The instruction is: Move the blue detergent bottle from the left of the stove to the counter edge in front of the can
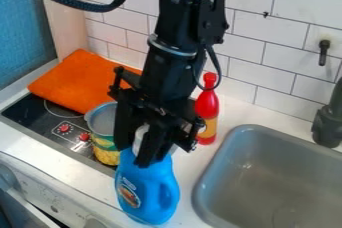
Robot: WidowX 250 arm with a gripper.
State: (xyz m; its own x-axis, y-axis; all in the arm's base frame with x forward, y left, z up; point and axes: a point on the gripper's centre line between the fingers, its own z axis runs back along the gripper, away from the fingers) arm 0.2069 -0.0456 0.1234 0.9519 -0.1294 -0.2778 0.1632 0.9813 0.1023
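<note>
Honestly, blue bottle (148,189) beside the sink (234,157) | jaws (133,156) at its white cap (140,134), can't tell if clamped | probably hefty if full, slick, fairly stiff plastic | I'd grab cap or molded handle (167,198)

Clock directions are taken from the view's centre. White counter (187,172), light-toned, runs from 9 o'clock round to 4. Black cooktop (33,117) is set in at 8 to 9 o'clock. Orange cloth (73,83) lies over its far part, at 9 to 10. A can (105,143) stands upright at 8. Red bottle (208,110) stands upright between 3 and 4. Grey sink (267,172) is inset at 4 to 5. Blue bottle (148,192) is upright towards 6; base contact cannot be confirmed.
</note>
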